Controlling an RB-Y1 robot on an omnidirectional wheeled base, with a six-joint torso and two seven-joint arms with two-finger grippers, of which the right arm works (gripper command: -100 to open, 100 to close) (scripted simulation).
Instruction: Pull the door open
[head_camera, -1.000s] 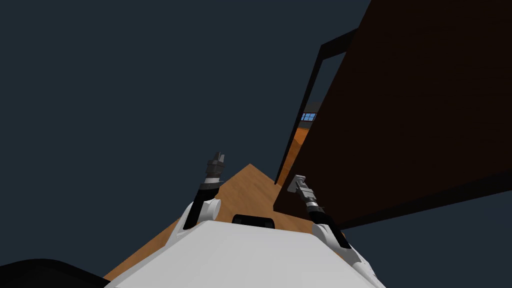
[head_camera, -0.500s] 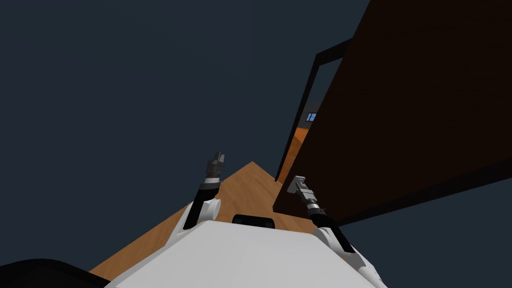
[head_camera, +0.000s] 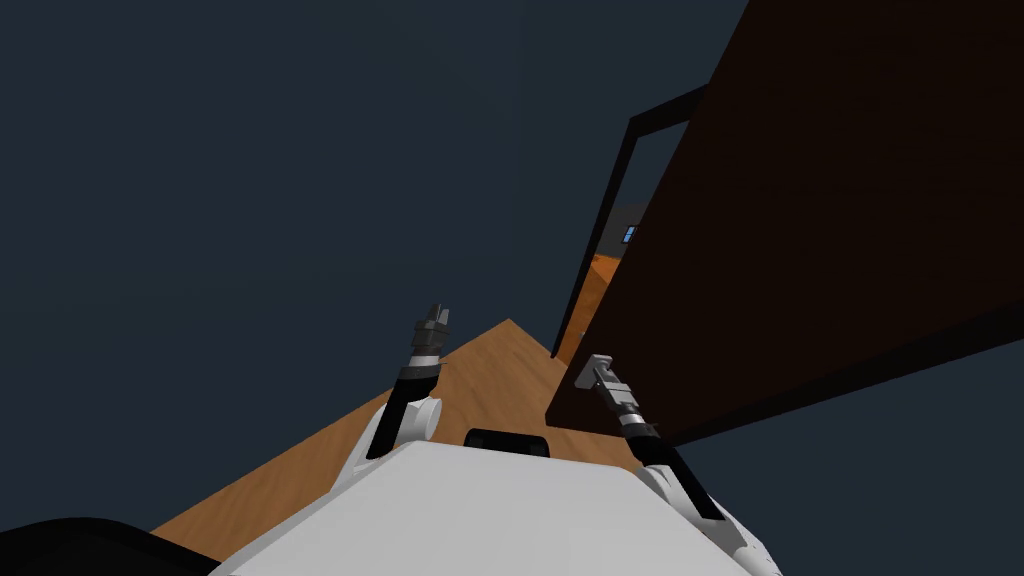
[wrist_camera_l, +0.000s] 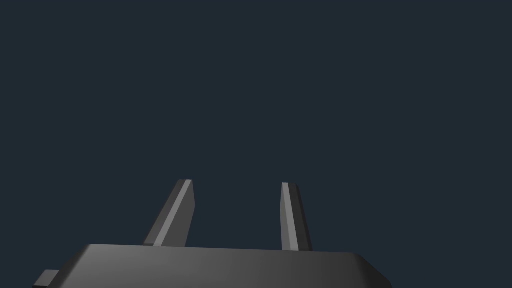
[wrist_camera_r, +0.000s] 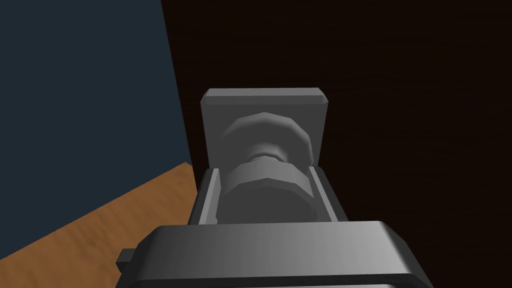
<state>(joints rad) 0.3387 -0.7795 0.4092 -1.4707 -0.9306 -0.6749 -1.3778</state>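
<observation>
A dark brown door (head_camera: 820, 200) stands swung partly out of its black frame (head_camera: 612, 210). On its near edge sits a grey knob (wrist_camera_r: 267, 185) on a square grey plate (wrist_camera_r: 264, 102). My right gripper (head_camera: 592, 367) is shut on that knob, and in the right wrist view its fingers (wrist_camera_r: 209, 195) press both sides of it. My left gripper (head_camera: 434, 318) hangs open, with nothing between its fingers (wrist_camera_l: 176, 212), facing a plain dark blue-grey wall (wrist_camera_l: 250, 90).
Orange wooden floor (head_camera: 480, 375) runs ahead to the doorway. Through the gap (head_camera: 600, 275) I see more orange floor and a small blue window (head_camera: 630, 234) far off. Dark blue-grey wall (head_camera: 250, 200) takes up the left side.
The door has swung further out of its frame with my right gripper on the knob, widening the visible gap. The view has shifted slightly. The left arm holds still.
</observation>
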